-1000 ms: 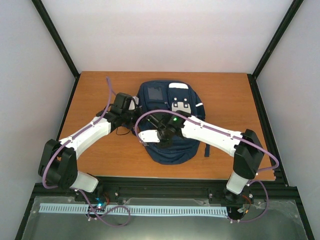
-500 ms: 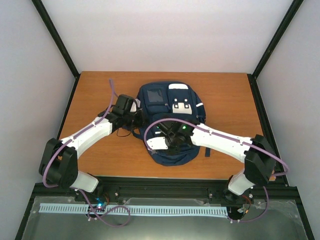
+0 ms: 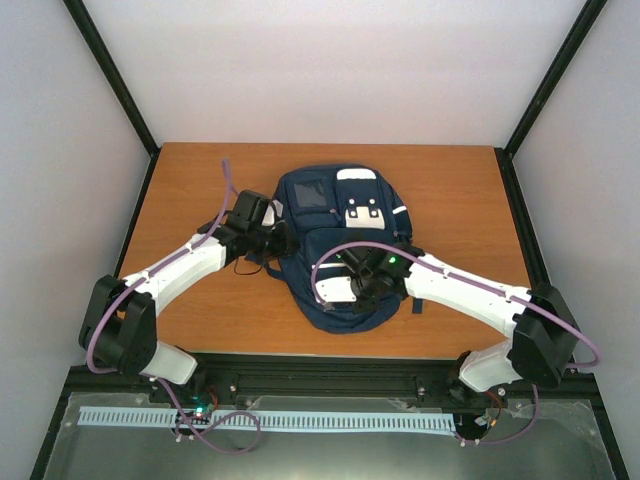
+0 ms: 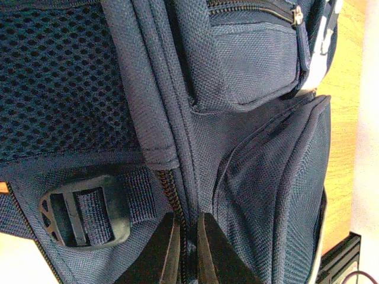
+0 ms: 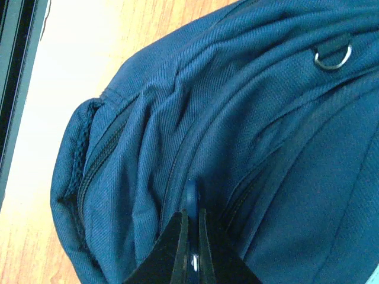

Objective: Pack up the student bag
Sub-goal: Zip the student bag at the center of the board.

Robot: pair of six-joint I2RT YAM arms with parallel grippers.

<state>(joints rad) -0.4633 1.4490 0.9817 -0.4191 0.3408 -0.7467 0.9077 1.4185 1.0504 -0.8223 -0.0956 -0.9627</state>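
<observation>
From my seat the wooden table (image 3: 460,200) fills the middle of the overhead view, and the student bag (image 3: 322,228) lies flat at its centre, front side up, its white patches toward the far edge. Both arms reach in over it, the left from the bag's left flank, the right across its near end.

The left gripper (image 4: 186,248) sits at the bag's left edge. Its fingers are drawn nearly together, pinching the ridge of fabric along a zip seam (image 4: 177,177) that runs up between them. A mesh panel (image 4: 59,89) lies to the left of that seam in the wrist view, with a dark plastic buckle (image 4: 83,216) threaded on a strap below it.

The right gripper (image 5: 192,234) is at the near end of the bag, clamped fully closed on a small blue zip pull (image 5: 190,198) that sticks out past the fingertips (it is only just visible). A little metal ring (image 5: 333,54) sits further up the fabric, well apart from the fingers.
</observation>
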